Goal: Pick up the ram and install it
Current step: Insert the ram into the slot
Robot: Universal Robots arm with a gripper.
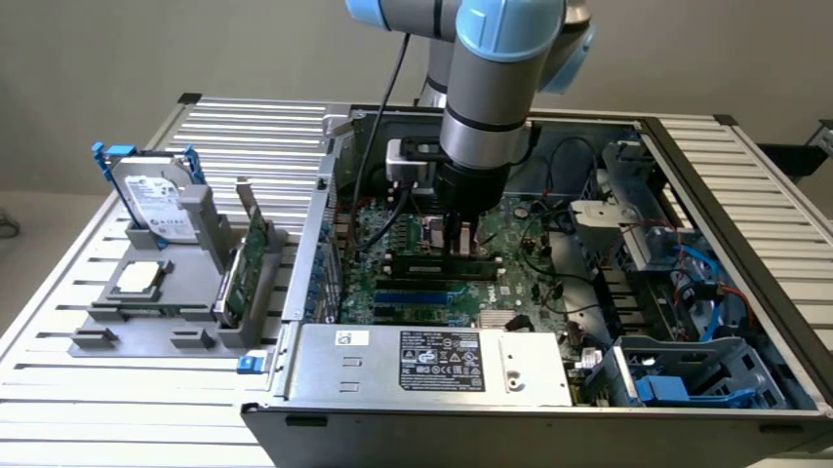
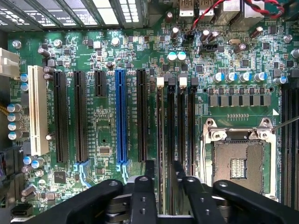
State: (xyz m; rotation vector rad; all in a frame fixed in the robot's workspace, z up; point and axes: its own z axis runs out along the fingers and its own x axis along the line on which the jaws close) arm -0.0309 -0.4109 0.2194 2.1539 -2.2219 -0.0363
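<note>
My gripper (image 1: 456, 242) hangs straight down inside the open computer case, over the motherboard's (image 1: 528, 283) memory slots. The ram (image 1: 443, 261) is a long thin dark-and-green stick. It stands on edge in one of the black slots, directly under the fingertips. In the wrist view the ram (image 2: 169, 121) appears edge-on as a dark strip running away from the gripper (image 2: 164, 170). The two black fingers (image 2: 149, 186) stand close on either side of its near end, opening around it. Empty memory slots (image 2: 191, 121) lie beside it.
The blue and black expansion slots (image 2: 120, 116) and the bare CPU socket (image 2: 238, 163) flank the memory slots. Outside the case, on the exterior view's left, a grey fixture (image 1: 143, 322) holds a hard drive (image 1: 154, 200), a CPU chip (image 1: 139, 278) and a taller green card (image 1: 248, 268). The power supply (image 1: 430, 361) sits at the case front.
</note>
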